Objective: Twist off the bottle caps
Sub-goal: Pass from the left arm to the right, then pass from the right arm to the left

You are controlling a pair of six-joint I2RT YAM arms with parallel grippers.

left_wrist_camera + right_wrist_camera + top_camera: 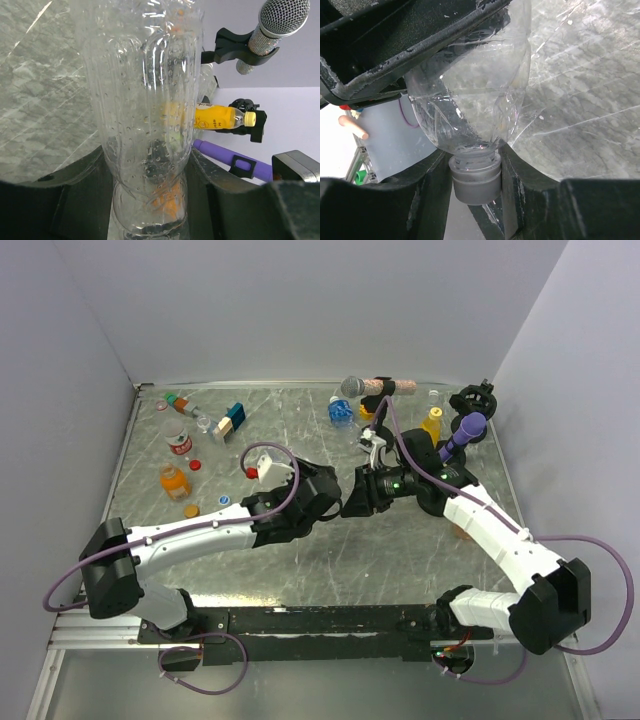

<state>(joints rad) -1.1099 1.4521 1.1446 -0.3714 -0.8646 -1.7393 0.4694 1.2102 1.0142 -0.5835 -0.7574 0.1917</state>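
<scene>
The right gripper (pixel 475 175) is pinching the pale cap (pixel 475 186) at the lower centre of its wrist view. The left gripper (pixel 147 200) is clamping the clear bottle (pixel 145 95) around its body over the counter (pixel 585 100), probably bracing it against the twist.

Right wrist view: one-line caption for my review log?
Right gripper clamps the pale cap of a clear bottle that the left gripper holds.

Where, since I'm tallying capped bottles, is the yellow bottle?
Top view: the yellow bottle stands at the far right, just left of the purple microphone.
</scene>
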